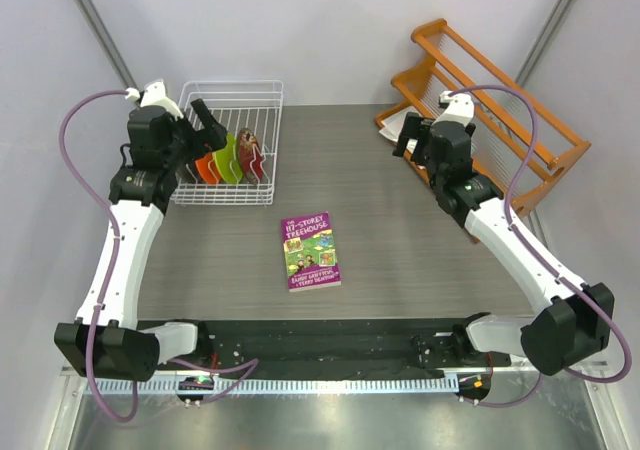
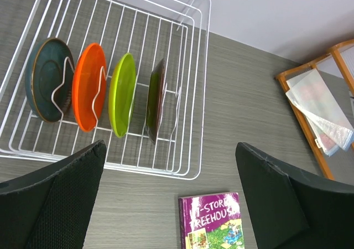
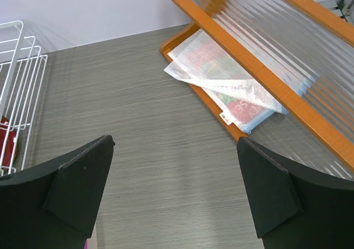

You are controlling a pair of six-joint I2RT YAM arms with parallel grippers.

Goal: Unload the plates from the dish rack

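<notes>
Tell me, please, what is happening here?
A white wire dish rack holds, upright, a teal-blue plate, an orange plate, a lime green plate and a dark red plate, all round. The left end effector hovers open above them, touching none; the right end effector, open and empty, hangs near the orange wooden rack.

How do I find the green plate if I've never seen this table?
At the far left corner of the table sits a white wire rack. Standing on edge inside it, the green plate is between the orange plate and the dark red plate. It is the only lime-coloured one in the row.
</notes>
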